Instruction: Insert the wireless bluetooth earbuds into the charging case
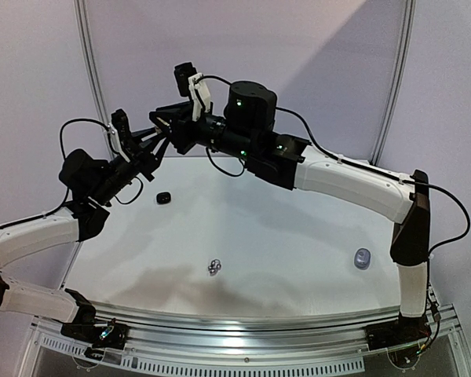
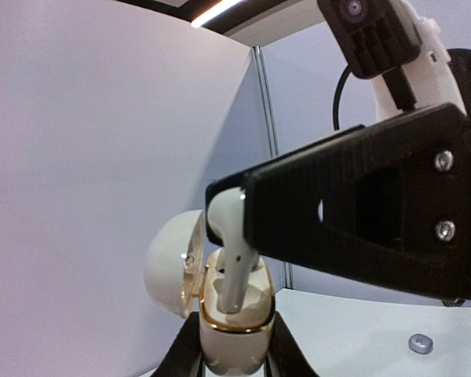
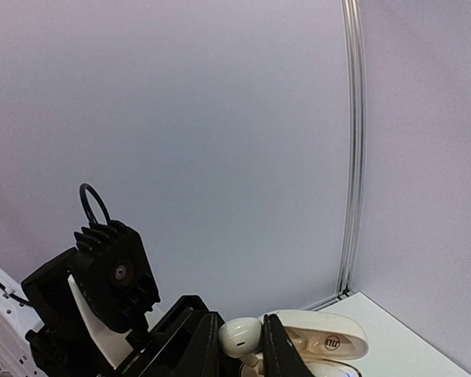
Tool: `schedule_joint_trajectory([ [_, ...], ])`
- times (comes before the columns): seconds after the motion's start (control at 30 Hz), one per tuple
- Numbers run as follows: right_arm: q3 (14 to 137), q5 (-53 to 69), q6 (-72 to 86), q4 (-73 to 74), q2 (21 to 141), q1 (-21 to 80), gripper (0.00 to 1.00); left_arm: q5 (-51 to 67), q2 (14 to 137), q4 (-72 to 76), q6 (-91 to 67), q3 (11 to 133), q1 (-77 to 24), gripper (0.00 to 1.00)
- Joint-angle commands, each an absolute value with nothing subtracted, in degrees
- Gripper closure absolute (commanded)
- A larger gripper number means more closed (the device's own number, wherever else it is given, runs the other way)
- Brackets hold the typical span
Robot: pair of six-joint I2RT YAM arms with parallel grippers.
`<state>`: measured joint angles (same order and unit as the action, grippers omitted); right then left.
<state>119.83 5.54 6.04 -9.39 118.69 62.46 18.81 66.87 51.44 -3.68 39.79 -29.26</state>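
Observation:
High above the table's back left, my left gripper is shut on a white charging case with a gold rim, its lid swung open to the left. My right gripper is shut on a white earbud. The earbud's stem points down into one of the case's sockets and its head sits pinched between the black fingers. The open lid shows just right of them. A silvery pair of earbuds lies on the table near the front.
A small black case lies on the white table under the raised grippers. A grey-blue case rests at the right near the right arm's elbow, and shows again as the grey-blue case. Walls close off the back.

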Motion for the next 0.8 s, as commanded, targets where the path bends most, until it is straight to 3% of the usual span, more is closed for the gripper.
schedule_joint_trajectory([
  [0.0,119.51,3.69,5.93,-7.94,118.18,62.15,1.0,19.15,66.01,53.05,-4.12,39.67,-29.44,1.0],
  [0.7,115.44,3.38,7.96,-8.7,118.71,61.37,1.0,19.36,65.87,54.31,-4.71,39.68,-29.44,1.0],
  [0.77,114.37,2.93,8.31,-8.85,118.29,61.31,0.96,19.25,65.84,54.34,-4.58,39.64,-29.45,1.0],
])
